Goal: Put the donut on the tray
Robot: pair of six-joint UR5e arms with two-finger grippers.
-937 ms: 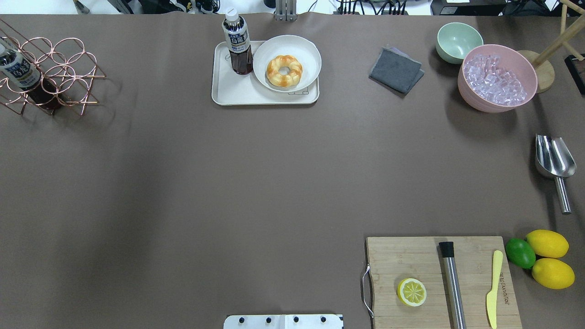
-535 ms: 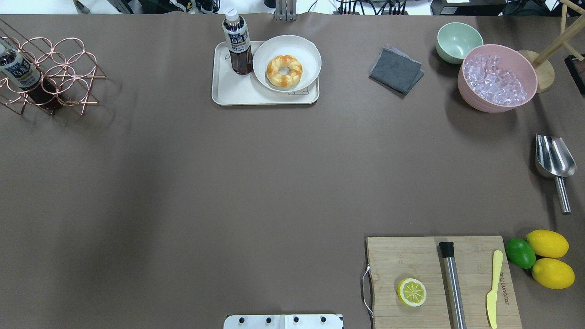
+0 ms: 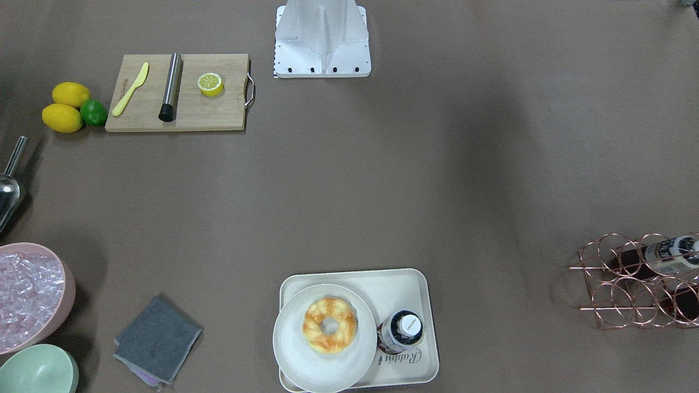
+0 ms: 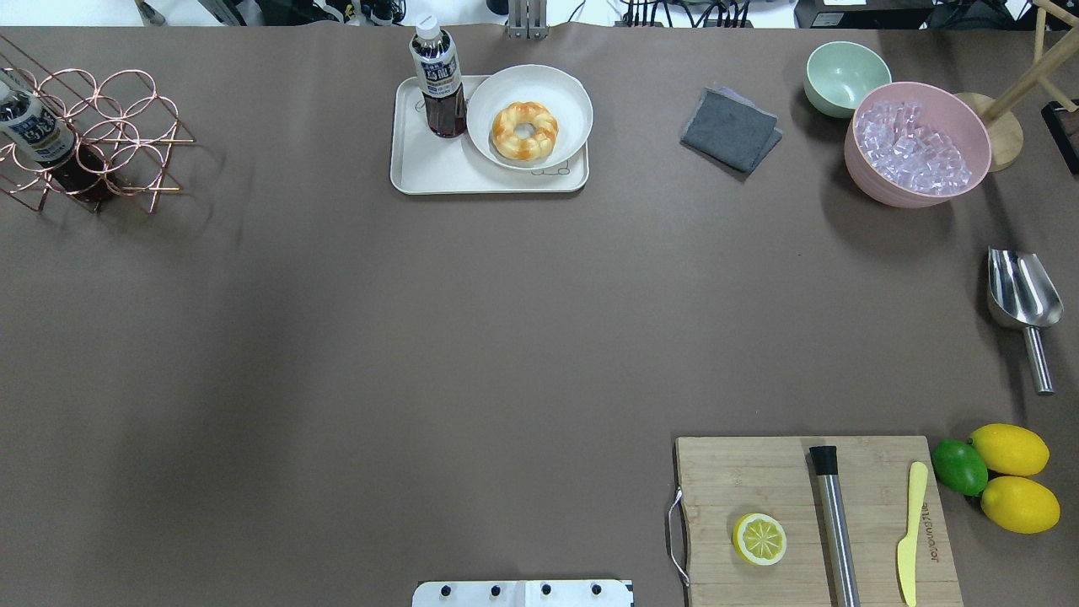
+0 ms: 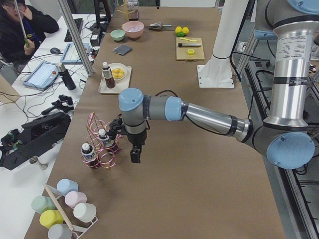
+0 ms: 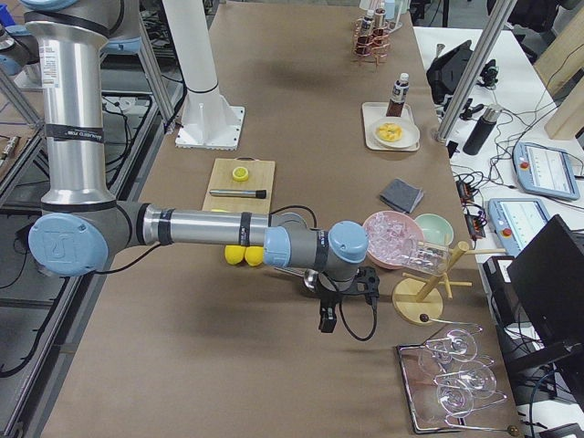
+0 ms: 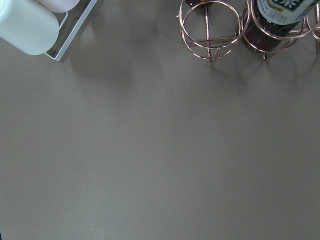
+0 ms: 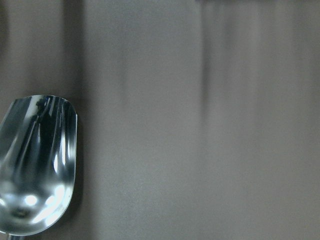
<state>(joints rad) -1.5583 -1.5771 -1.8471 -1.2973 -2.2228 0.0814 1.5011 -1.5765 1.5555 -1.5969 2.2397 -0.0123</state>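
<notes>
Donut [image 4: 524, 131] sits in a white plate [image 4: 576, 99], and the plate rests on the tray [image 4: 438, 175] at the far edge of the surface [image 4: 421, 337], with a bottle [image 4: 437, 83] standing on the tray just beside it. From where I stand the job looks finished or close to it: the donut is within the tray's rim, though the plate carries it and it does not touch the tray floor. Neither arm is anywhere near it.

If the donut is meant to lie on the tray itself, the next move calls for a long reach to the far edge, a descent over the ring, a pinch across one side of it, a lift clear of the plate's rim, and a set-down on the bare strip of tray. That strip is narrow, since plate and bottle take up most of the room.

Left arm [image 5: 199, 112] stretches low over the surface, wrist turned down, and the left pincer [image 5: 135, 154] hangs next to the copper rack [image 5: 102, 144]. Right arm [image 6: 201, 226] is stretched out the same way at the other end, and the right pincer [image 6: 327, 319] hangs near the steel scoop [image 8: 37, 165]. Both pincers show only from the side, and the wrist views catch no fingers, so I cannot tell whether either is open or closed.
</notes>
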